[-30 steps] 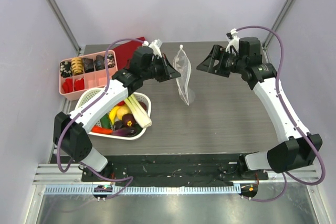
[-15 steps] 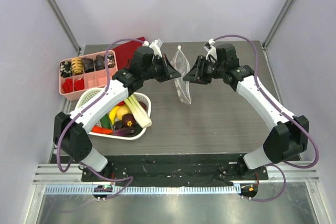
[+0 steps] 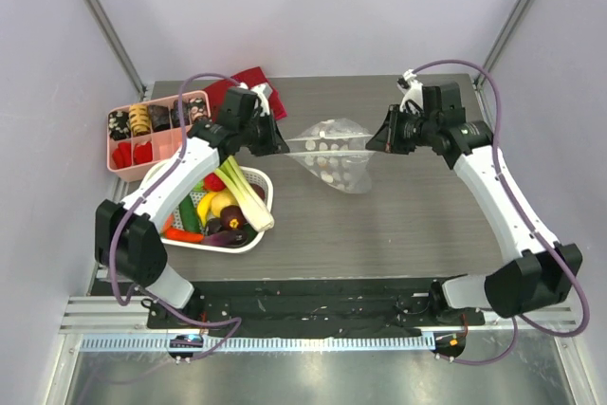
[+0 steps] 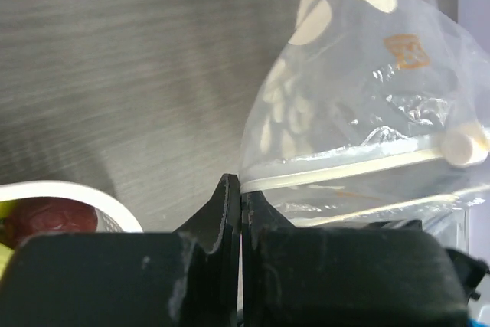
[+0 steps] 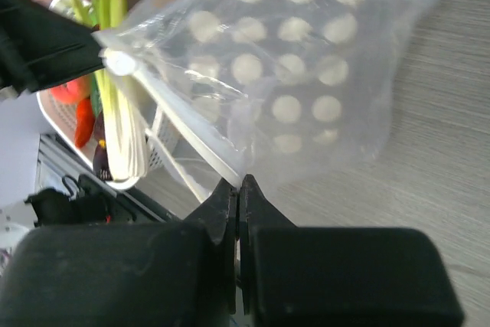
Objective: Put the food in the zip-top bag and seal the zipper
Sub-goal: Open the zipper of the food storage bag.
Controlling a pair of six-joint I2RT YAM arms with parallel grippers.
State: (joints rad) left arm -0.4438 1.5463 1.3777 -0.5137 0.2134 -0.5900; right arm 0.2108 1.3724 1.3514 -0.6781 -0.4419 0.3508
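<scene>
We see the zip-top bag (image 3: 334, 163) at the centre of the top view, stretched between both tools over the grey surface (image 3: 417, 225). Our left tool (image 3: 281, 144) is pinched narrow on the left end of the zipper (image 3: 327, 149); in its wrist view the 2 jaws press together with the white strip running off to the right. The right tool (image 3: 373, 144) is clamped just as tightly on the opposite end of the mouth edge. The dotted pouch sags below the strip, and we cannot tell whether it touches the surface. The food lies in the white basket (image 3: 237, 246) at lower left: leek (image 3: 248, 198), banana (image 3: 207, 206), eggplant (image 3: 237, 236), tomato (image 3: 214, 182). A pink tray (image 3: 128, 170) and a red cloth (image 3: 248, 82) sit at upper left.
</scene>
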